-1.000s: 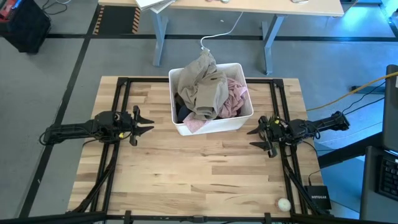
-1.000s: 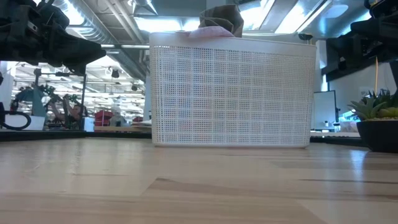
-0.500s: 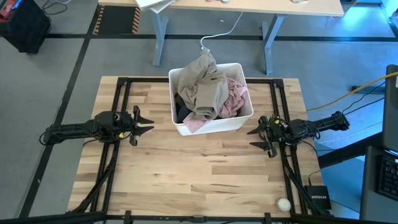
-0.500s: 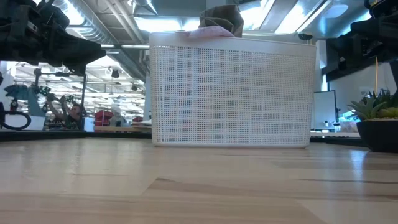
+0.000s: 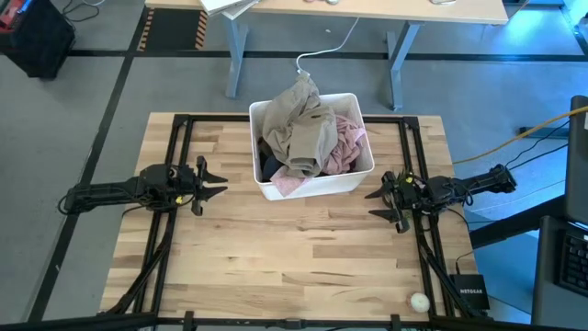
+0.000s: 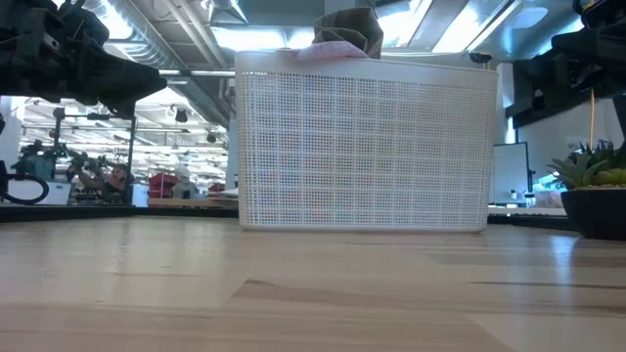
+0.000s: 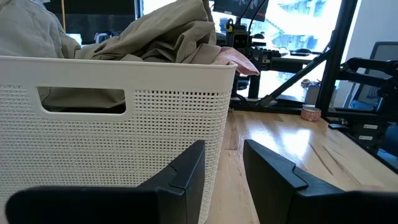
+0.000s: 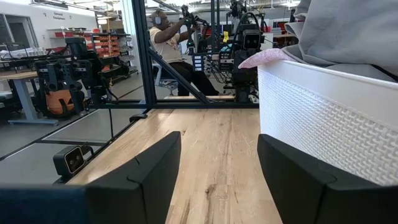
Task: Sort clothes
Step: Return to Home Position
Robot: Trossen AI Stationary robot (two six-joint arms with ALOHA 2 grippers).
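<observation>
Inside white bin (image 5: 312,188) | clothes (image 5: 308,133) heaped: khaki-beige topmost, pink beside

The khaki garment (image 5: 303,129) buries most of the black one (image 5: 267,166) inside the white bin (image 5: 317,188).

From overhead we look straight down on the whole wooden table (image 5: 303,248), with the white bin (image 5: 317,184) toward its far edge, while our low camera sits at tabletop height, close to that bin's perforated wall (image 6: 362,147), looking level into the room behind. Our left wrist camera looks past its own two dark fingers (image 7: 186,180) at the bin's handle side from close by. Our right wrist camera faces along the table past the bin's other side; all four views share the bin.
</observation>
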